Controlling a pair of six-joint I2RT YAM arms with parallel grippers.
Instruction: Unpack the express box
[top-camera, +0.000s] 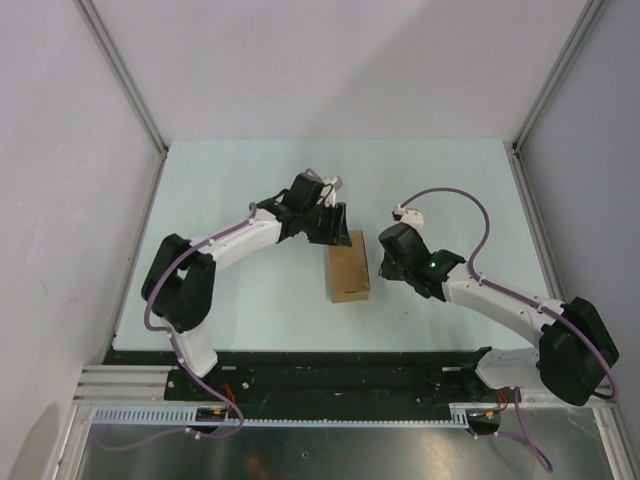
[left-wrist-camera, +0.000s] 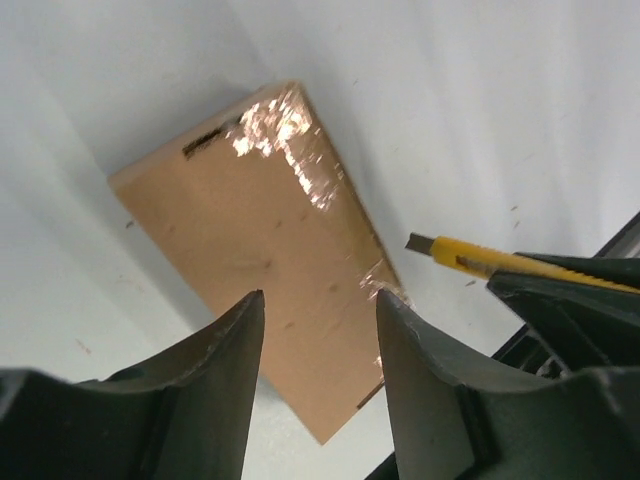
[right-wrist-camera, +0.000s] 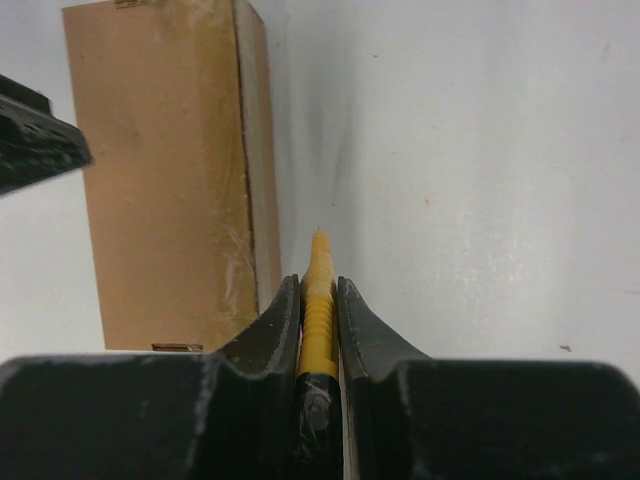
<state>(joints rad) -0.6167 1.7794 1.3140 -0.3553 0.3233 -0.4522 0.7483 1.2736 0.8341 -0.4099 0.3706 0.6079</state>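
Looking down from the top view, we count one box (top-camera: 349, 273), brown cardboard, lying flat on the pale table (top-camera: 240, 190) just below the middle of the frame. We count two arms. The left gripper (top-camera: 334, 229) sits at the box's upper end. The right gripper (top-camera: 385, 262) sits just beside the box's right edge. From this height we cannot tell how either pair of jaws stands.

In the left wrist view, we see the one box (left-wrist-camera: 270, 230) running from upper left to lower middle, with glossy tape shining along its top. A small dark mark sits near its upper corner, too blurred for us to read. The left gripper (left-wrist-camera: 318, 305) stands open above the box, its two fingers apart with nothing between them. At right we count one knife (left-wrist-camera: 468, 258), yellow with a short blade tip, poking out of the right gripper (left-wrist-camera: 560, 295).

In the right wrist view, the right gripper (right-wrist-camera: 320, 292) is clamped on the yellow knife (right-wrist-camera: 318, 310), which points up the frame. The box (right-wrist-camera: 165, 180) fills the upper left, just beside the knife tip; we cannot tell whether they touch. A small dark mark at its lower edge is unreadable. Part of the left gripper (right-wrist-camera: 35, 140) shows at the left edge.
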